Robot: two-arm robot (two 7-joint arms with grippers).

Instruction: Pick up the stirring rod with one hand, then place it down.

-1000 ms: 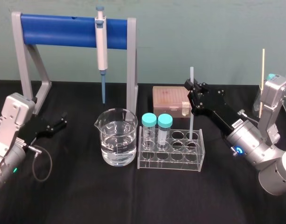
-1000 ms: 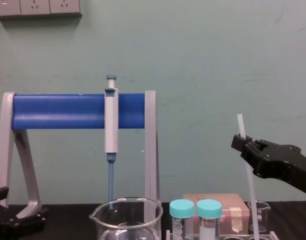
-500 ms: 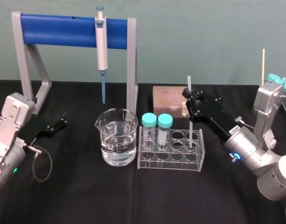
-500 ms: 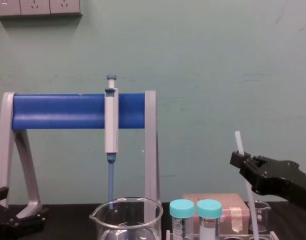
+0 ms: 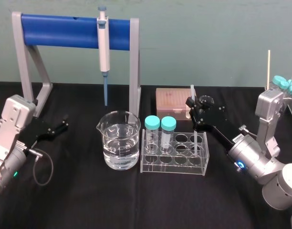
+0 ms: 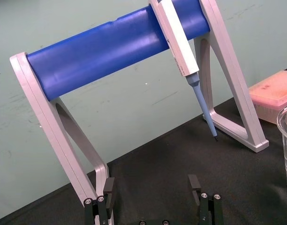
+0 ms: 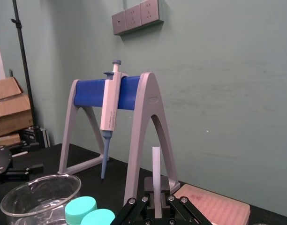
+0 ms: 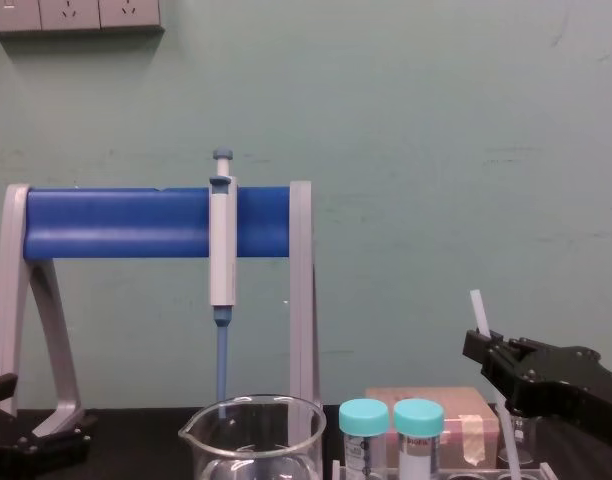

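The stirring rod [image 5: 192, 92] is a thin white translucent stick, held upright. My right gripper [image 5: 190, 102] is shut on it near its upper end. Its lower part reaches down into a back right hole of the clear test-tube rack [image 5: 174, 162]. In the right wrist view the rod [image 7: 156, 176] rises from between the closed fingers [image 7: 142, 207]. The chest view shows the rod's tip [image 8: 478, 308] above the right gripper [image 8: 480, 346]. My left gripper [image 5: 65, 123] is parked at the table's left, open and empty, with its fingers [image 6: 108, 187] apart.
A beaker of water [image 5: 119, 140] stands left of the rack. Two teal-capped tubes [image 5: 160, 125] sit in the rack's left holes. A white-and-blue pipette [image 5: 103, 45] hangs on the blue-barred stand [image 5: 65, 31]. A pink tip box [image 5: 171, 100] lies behind the rack.
My right gripper has come down and slightly left with the rod, sinking the rod's lower end deeper into the rack. The left arm has stayed still.
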